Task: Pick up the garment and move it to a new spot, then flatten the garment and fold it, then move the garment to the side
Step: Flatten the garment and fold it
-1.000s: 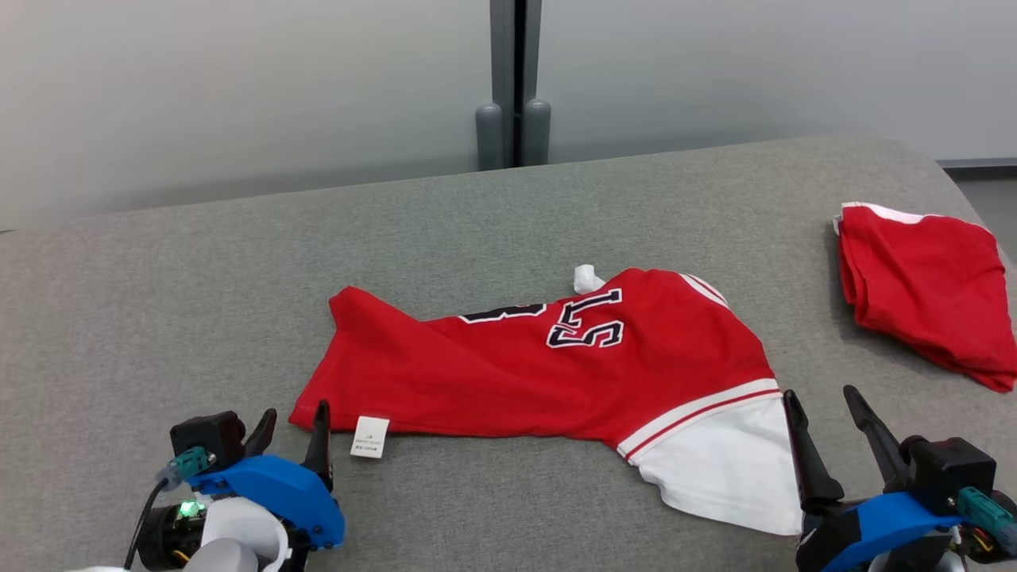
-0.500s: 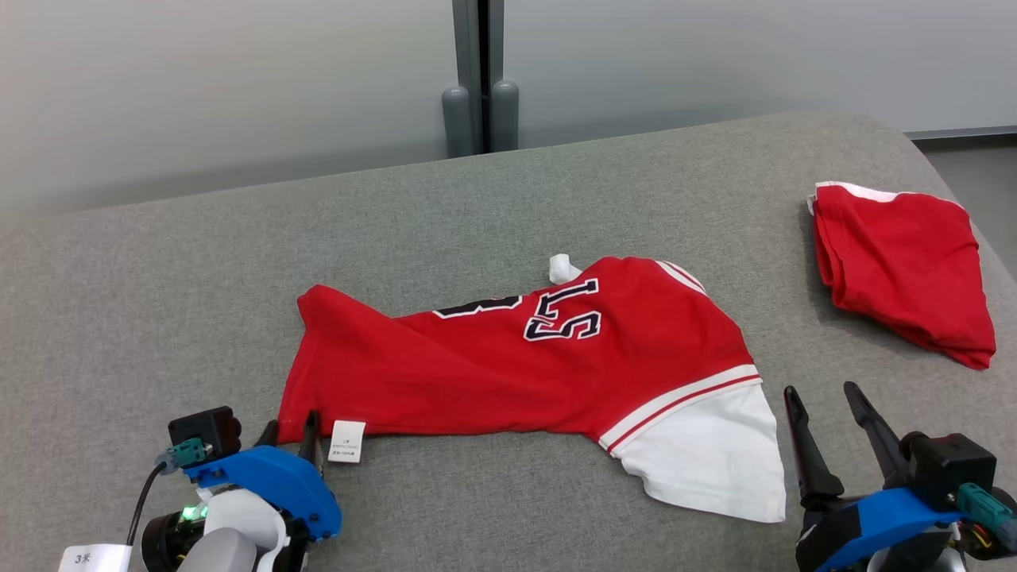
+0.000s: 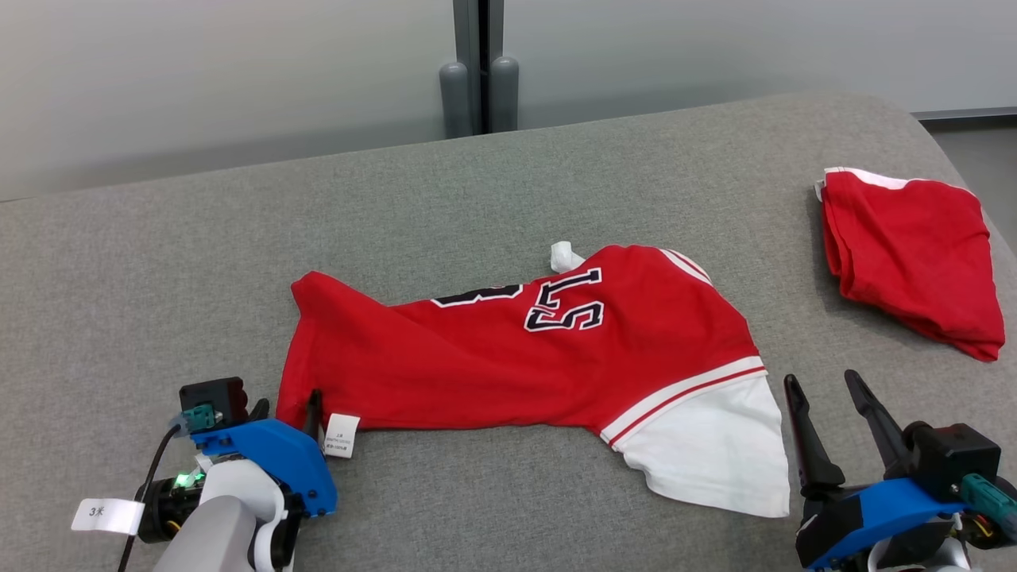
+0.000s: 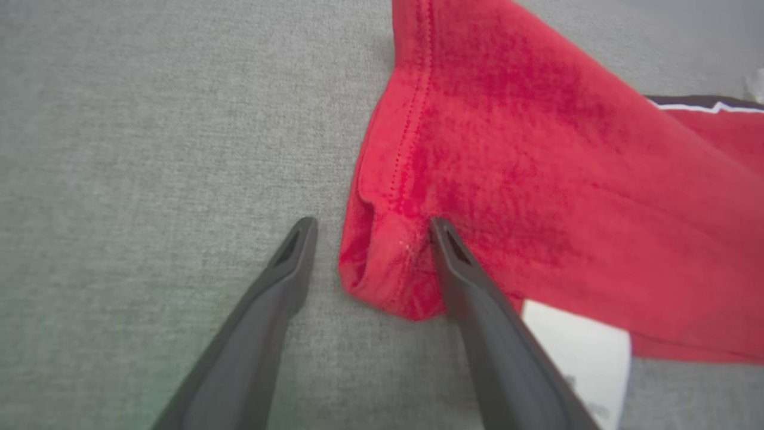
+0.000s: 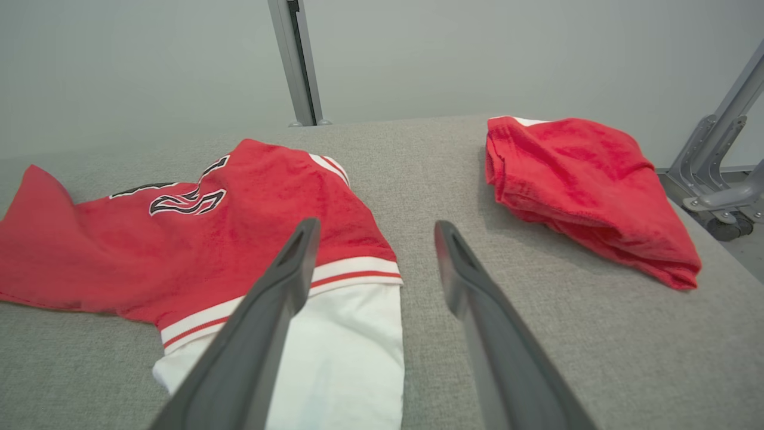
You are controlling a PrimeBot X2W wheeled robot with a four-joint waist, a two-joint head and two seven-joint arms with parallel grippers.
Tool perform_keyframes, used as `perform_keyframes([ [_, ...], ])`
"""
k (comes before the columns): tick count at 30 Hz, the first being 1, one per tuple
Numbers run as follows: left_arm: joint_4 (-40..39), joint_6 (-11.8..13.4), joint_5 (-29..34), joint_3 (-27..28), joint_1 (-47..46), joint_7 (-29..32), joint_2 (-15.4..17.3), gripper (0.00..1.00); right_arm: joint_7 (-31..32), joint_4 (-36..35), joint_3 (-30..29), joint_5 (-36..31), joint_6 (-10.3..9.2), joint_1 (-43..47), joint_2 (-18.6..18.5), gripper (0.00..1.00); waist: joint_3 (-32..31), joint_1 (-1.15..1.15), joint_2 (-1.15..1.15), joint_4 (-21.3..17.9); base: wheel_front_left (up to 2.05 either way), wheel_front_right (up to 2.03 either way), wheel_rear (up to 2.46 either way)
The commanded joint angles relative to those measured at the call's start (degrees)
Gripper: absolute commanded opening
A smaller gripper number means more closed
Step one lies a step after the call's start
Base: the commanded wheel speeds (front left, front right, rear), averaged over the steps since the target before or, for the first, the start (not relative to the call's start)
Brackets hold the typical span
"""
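Observation:
The garment is a red jersey with dark numbers and a white sleeve, lying crumpled on the grey padded table. My left gripper is open at its lower left hem corner. In the left wrist view the left gripper straddles that folded corner of the garment, one finger pressing on the red cloth and the other on bare table. My right gripper stands open just right of the white sleeve, empty. In the right wrist view the right gripper is above the garment edge.
A second red garment, roughly folded, lies at the table's far right, near the rounded edge. A white care label sticks out beside the left gripper's right finger. A grey post stands behind the table. A metal frame with a castor is off the right side.
The camera has shifted. My left gripper has moved down so its fingers now straddle the hem corner. The right gripper stays open in the same place.

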Motion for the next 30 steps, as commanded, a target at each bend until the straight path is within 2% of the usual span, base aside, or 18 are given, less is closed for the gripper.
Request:
perform_keyframes([
  [1, 1.12, 0.46, 0.23, -0.13, 0.21, 0.65, 0.53, 1.00, -0.01, -0.27, -0.11, 0.22, 0.03, -0.51, -0.12, 1.00, 0.05, 0.00, 0.00, -0.04, 0.00, 0.00, 0.00],
  [6, 4.16, 0.09, -0.21, -1.02, 0.70, 2.81, -0.24, 1.00, -0.01, -0.28, -0.35, 0.42, 0.03, -0.36, -0.12, 1.00, 0.06, 0.00, 0.00, -0.06, 0.00, 0.00, 0.00],
  [7, 4.59, -0.28, -0.41, -1.27, 0.99, 3.36, -0.48, 0.80, 0.00, -0.28, -0.40, 0.48, 0.03, -0.29, -0.12, 1.00, 0.03, 0.00, 0.00, -0.02, 0.00, 0.00, 0.00],
  [8, 5.00, -0.62, -0.72, -1.50, 1.33, 4.02, -0.73, 0.50, 0.01, -0.28, -0.47, 0.57, 0.03, -0.22, -0.12, 1.00, -0.01, 0.00, 0.00, 0.04, 0.00, 0.00, 0.00],
  [9, 5.30, -1.13, -0.72, -1.92, 1.64, 4.38, -0.96, 0.39, 0.01, -0.26, -0.49, 0.70, 0.03, -0.15, -0.12, 1.00, -0.07, 0.00, 0.00, 0.10, 0.00, 0.00, 0.00],
  [10, 5.24, -1.41, -0.93, -1.90, 1.96, 3.96, -1.24, 0.00, -0.04, -0.22, -0.53, 0.81, 0.03, -0.09, -0.12, 1.00, -0.14, 0.00, 0.00, 0.16, 0.00, 0.00, 0.00],
  [16, 2.25, -1.76, -1.97, -0.28, 3.21, -1.74, -1.02, 0.00, 0.74, -0.06, -1.06, 1.19, 0.03, 0.42, -0.12, 1.00, -0.56, 0.00, 0.00, 0.25, 0.00, 0.00, 0.00],
  [23, -6.44, -0.41, -2.40, 1.71, 7.74, -8.63, 0.11, 0.00, 13.14, -0.65, -3.96, 2.62, 0.03, 3.95, -0.10, 1.00, -0.71, 0.00, 0.00, 1.12, 0.00, 0.00, 0.00],
  [30, -13.29, 0.97, -3.57, 2.55, 12.35, -8.86, 0.99, 0.00, 19.20, 2.63, -4.21, 3.35, 0.03, 5.00, -0.09, 1.00, -0.27, 0.00, 0.00, 1.82, 0.00, 0.00, 0.00],
])
